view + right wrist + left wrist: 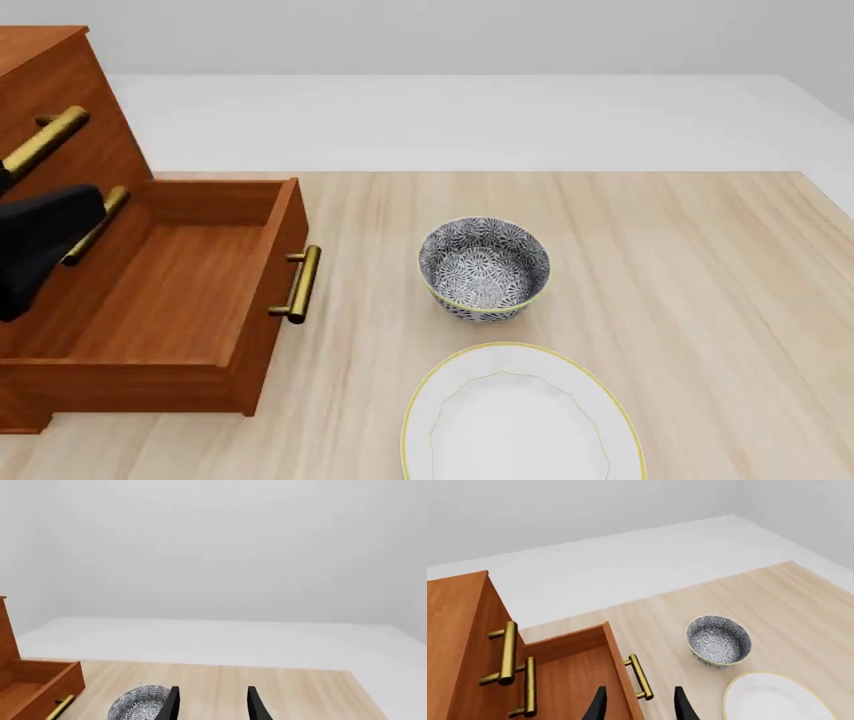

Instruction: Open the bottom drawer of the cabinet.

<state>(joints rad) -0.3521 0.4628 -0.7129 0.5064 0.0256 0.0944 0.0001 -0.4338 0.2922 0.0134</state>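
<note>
Pale wood-grain desk surface (694,300) fills the front view, with a flat white floor and grey wall beyond its far edge.

Nearest, at the middle of the desk's near edge, lies an oval white plate with a thin gold rim (514,420). Its lower part is cut off by the picture. Just behind the plate, apart from it, stands a round bowl with a dark blue-and-white pattern (485,268), upright, near the desk's centre.

Toward the left edge stands the large reddish-brown wooden cabinet (54,80). The bottom drawer (174,290), a wooden box tray, is pulled well out toward the desk's centre, and its interior is visible. Its brass bar handle (302,284) sits on the drawer front, facing the bowl and well apart from it. The two upper drawers sit flush, each with a like brass handle (47,140).

The left gripper (639,704) hangs above the open drawer. Its two black fingers (598,705) are spread apart with nothing between them, and the drawer handle shows in the gap further off. In the front view this arm appears as a dark shape (40,245) at the left edge.

The right gripper (212,702) shows two black fingers likewise parted, holding nothing, with the patterned bowl beside them in that view.
</note>
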